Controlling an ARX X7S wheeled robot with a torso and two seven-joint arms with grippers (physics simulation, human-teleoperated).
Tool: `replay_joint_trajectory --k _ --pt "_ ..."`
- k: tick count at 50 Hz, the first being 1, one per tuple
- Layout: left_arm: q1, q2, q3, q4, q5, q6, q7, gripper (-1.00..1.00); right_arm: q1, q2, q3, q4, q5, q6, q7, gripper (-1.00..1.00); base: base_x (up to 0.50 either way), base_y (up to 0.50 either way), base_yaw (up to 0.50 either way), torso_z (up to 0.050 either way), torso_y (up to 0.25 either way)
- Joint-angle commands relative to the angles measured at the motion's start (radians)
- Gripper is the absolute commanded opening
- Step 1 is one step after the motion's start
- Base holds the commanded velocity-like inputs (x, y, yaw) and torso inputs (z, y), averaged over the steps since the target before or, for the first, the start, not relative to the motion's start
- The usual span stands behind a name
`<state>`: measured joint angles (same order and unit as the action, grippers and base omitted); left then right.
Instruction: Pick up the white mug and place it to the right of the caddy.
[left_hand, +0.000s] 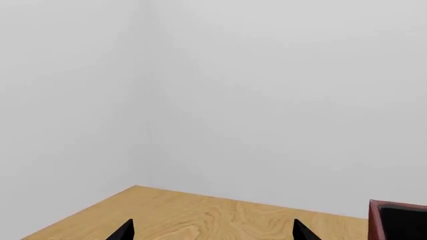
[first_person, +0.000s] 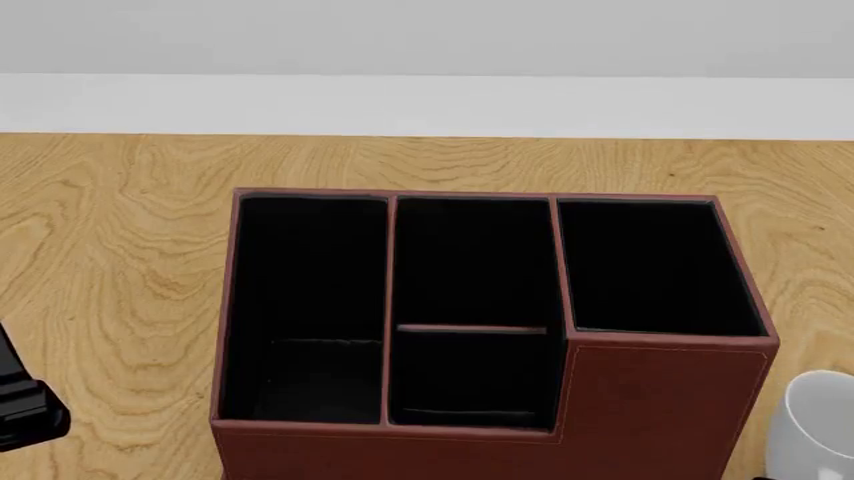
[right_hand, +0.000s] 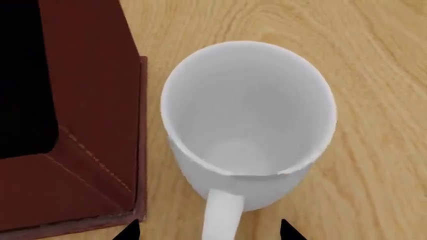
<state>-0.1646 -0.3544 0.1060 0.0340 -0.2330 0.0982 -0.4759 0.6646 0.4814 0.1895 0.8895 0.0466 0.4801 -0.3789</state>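
The white mug (right_hand: 247, 115) stands upright on the wooden table, close beside the caddy (right_hand: 80, 100) with a narrow gap between them. In the head view the mug (first_person: 817, 425) is at the lower right edge, to the right of the caddy's (first_person: 661, 410) taller corner section. My right gripper (right_hand: 209, 231) is open; its two black fingertips (right_hand: 130, 231) stand wide on either side of the mug's handle (right_hand: 221, 217) without touching it. My left gripper (left_hand: 213, 232) is open and empty over bare wood, with a corner of the caddy (left_hand: 400, 220) at the side.
The wooden table (first_person: 120, 250) runs to a white wall (first_person: 427, 100) behind the caddy. The table's far corner and edge (left_hand: 137, 187) show in the left wrist view. A black part of my left arm (first_person: 20, 405) is at the head view's lower left.
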Motion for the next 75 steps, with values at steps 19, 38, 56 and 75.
replay_joint_trajectory --k 19,38,56,75 --pt "-0.003 0.0 0.005 -0.01 -0.01 0.012 0.002 1.0 -0.249 -0.018 0.091 -0.535 0.072 0.217 0.023 1.0 0.0 0.0 0.0 0.0 0.0" --pt "-0.003 -0.001 0.01 0.004 -0.015 0.004 -0.003 1.0 -0.328 -0.032 0.127 -0.794 0.101 0.315 0.042 1.0 0.0 0.0 0.0 0.0 0.0" --pt "-0.009 0.005 0.01 -0.051 -0.02 0.049 0.01 1.0 -0.377 -0.049 0.119 -1.002 0.12 0.389 0.049 1.0 0.0 0.0 0.0 0.0 0.0" --pt "-0.008 0.005 0.016 -0.049 -0.021 0.049 0.007 1.0 -0.413 -0.059 0.11 -1.058 0.135 0.372 0.037 1.0 0.0 0.0 0.0 0.0 0.0"
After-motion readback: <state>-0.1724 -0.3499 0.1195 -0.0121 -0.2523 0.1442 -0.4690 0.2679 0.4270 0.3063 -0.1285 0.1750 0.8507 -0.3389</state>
